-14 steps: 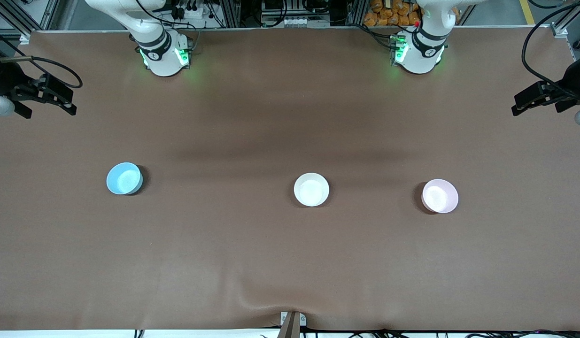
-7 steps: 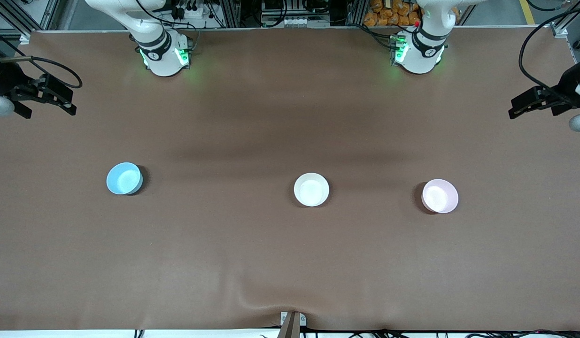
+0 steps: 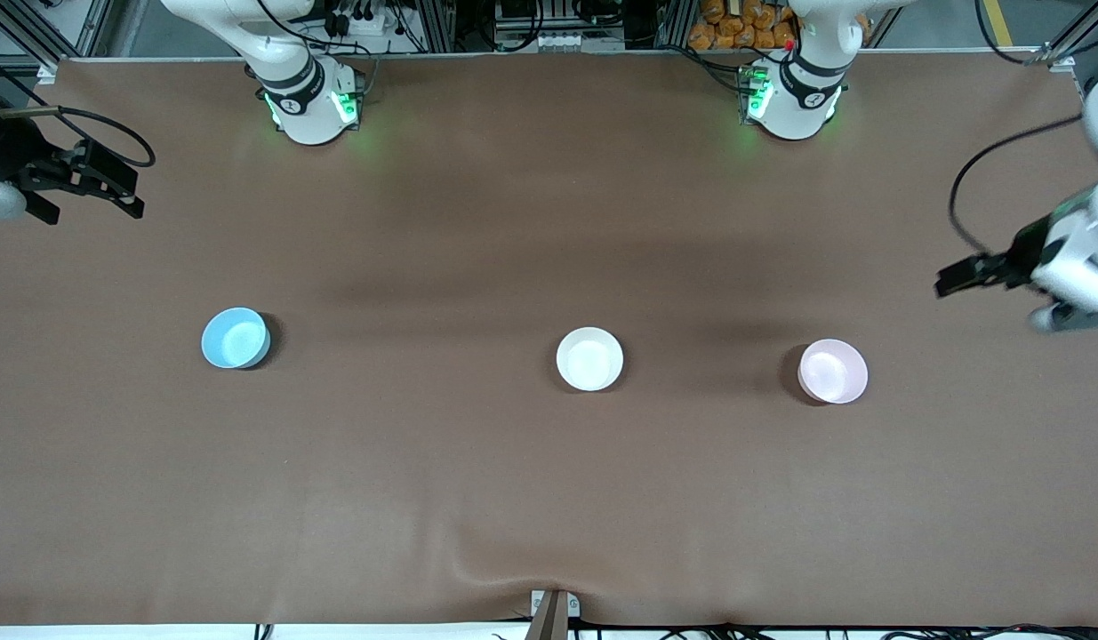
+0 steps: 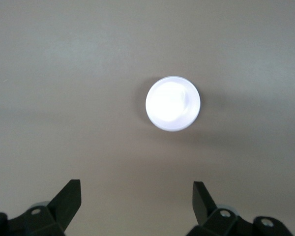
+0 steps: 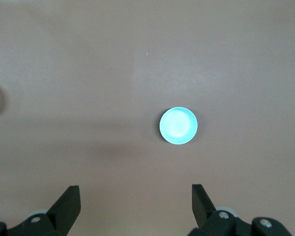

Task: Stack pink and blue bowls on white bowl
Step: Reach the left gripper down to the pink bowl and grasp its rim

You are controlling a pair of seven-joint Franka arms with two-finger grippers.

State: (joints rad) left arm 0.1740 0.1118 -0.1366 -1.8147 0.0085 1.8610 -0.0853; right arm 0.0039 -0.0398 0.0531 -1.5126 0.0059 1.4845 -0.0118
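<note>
1. Pink bowl [image 3: 833,371]: nearest the front camera by a slight margin, standing on the desk [image 3: 531,498] toward my left arm's end, apart from the others. Upright, mouth open upward; being round, it has no long axis, so any approach angle should serve
2. White bowl [image 3: 589,358]: between the other two, mouth up. I judge it the base of the stack, which would explain its central position within reach of both arms
3. Blue bowl [image 3: 235,338]: toward my right arm's end, well apart from the white bowl, upright, mouth up
4. Left gripper [image 3: 957,280]: in the air over the desk near its edge, at my left arm's end; jaws spread wide, nothing held. Its wrist view looks down on the pink bowl, suggesting that is its target
5. Right gripper [image 3: 113,191]: over the desk's edge at my right arm's end, jaws wide, empty, waiting
6. Nothing is stacked yet
</note>
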